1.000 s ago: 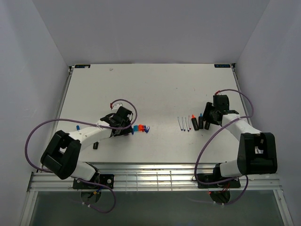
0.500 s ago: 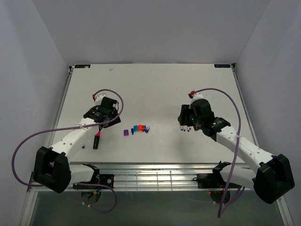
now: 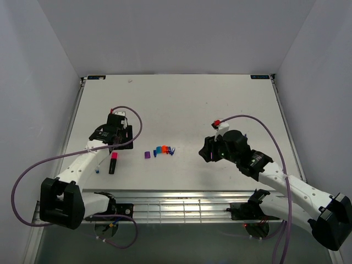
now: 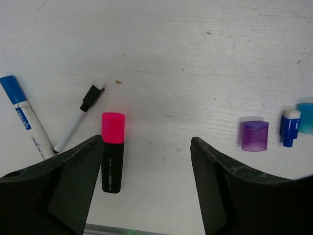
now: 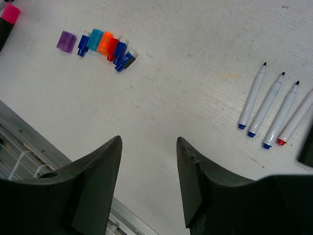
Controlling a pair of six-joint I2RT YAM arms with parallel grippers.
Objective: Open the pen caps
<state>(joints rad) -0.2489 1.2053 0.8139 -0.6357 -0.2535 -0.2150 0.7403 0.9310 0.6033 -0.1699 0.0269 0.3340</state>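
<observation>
Several loose pen caps lie in a row at mid-table: a purple cap (image 3: 147,155) (image 5: 66,41) (image 4: 255,136), then small blue (image 4: 289,128), teal, orange (image 5: 104,42) and red ones. A black highlighter (image 4: 112,169) with its magenta cap (image 4: 113,128) (image 3: 114,156) on lies to their left. My left gripper (image 4: 146,161) (image 3: 117,144) is open and empty, hovering above the table with the highlighter by its left finger. My right gripper (image 5: 149,147) (image 3: 209,149) is open and empty, right of the cap row.
Several uncapped white pen barrels (image 5: 268,105) lie side by side by the right gripper, with a black highlighter body (image 5: 307,147) beside them. A white marker with a blue cap (image 4: 11,88) and a thin pen (image 4: 80,115) lie left of the magenta highlighter. The table's front rail (image 3: 181,204) is close.
The left gripper left the cap row and moved left over the magenta highlighter; the purple cap now lies at the row's left end. The right arm swung from the pens toward mid-table.
</observation>
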